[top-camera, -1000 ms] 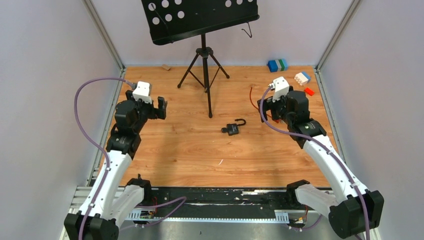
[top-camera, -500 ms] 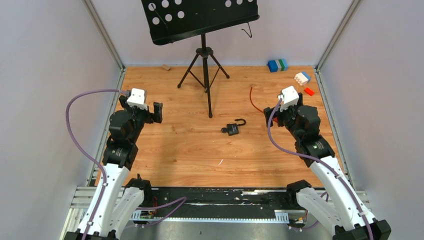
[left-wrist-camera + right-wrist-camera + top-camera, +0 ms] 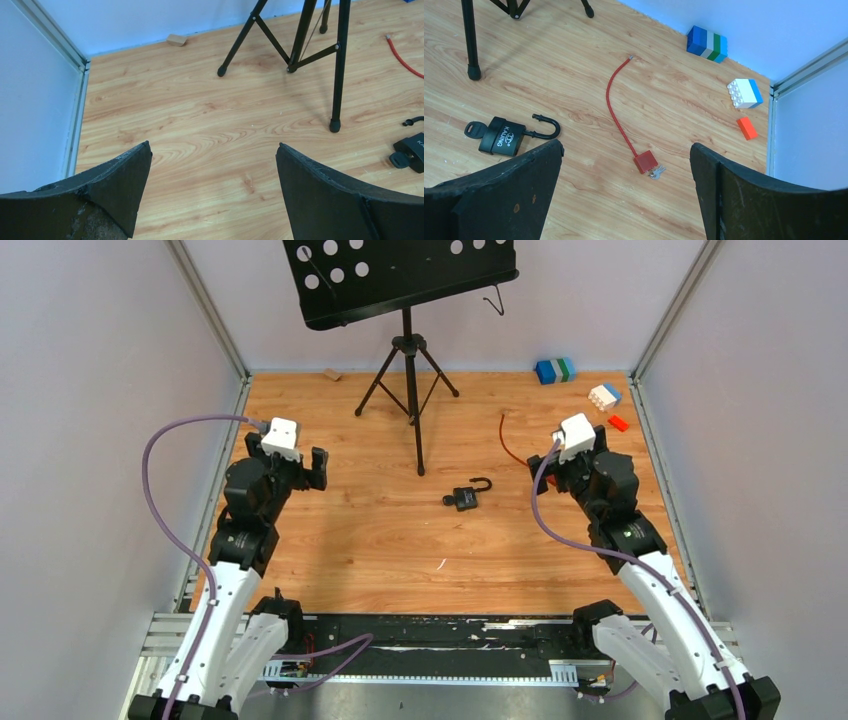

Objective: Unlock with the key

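Padlock flat, mid worktop, between arms, untouched. Key in left end, shackle at right end; long way left-to-right. Shackle free on one side: unlocking likely done. Left jaws, right jaws spread wide, empty. Next: probably just check, no turn needed.

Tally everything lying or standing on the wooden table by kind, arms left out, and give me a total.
padlock, key in it: 1
music stand: 1
toy bricks: 3
red cable lock with keys: 1
wooden block: 1
Total: 7
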`<state>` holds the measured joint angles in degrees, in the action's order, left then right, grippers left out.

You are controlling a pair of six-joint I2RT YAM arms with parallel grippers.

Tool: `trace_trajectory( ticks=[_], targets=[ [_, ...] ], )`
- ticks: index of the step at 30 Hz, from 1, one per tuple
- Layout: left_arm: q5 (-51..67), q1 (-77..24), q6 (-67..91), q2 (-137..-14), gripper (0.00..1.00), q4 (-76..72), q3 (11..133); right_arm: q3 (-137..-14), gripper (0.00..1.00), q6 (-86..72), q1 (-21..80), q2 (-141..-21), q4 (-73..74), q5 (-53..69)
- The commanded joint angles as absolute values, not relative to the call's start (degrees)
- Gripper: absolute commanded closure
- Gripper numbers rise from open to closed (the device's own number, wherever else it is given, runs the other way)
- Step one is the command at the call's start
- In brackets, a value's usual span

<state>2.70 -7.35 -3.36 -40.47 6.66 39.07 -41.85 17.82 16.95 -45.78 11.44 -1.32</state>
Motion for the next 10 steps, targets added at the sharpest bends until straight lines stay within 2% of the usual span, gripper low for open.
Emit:
trace_trajectory(
  ticks=[1, 10],
  targets=[
    [3.26, -6.93, -4.53, -40.78, 0.0, 5.72, 39.55, -40.99, 0.0, 18.66, 16.96, -46.19, 8.5, -1.41],
    [2.87, -6.87, -4.71, -40.87, 0.0, 6.02, 39.64, -40.56, 0.0, 19.13, 16.92, -46.47, 8.28, -1.53]
  ],
)
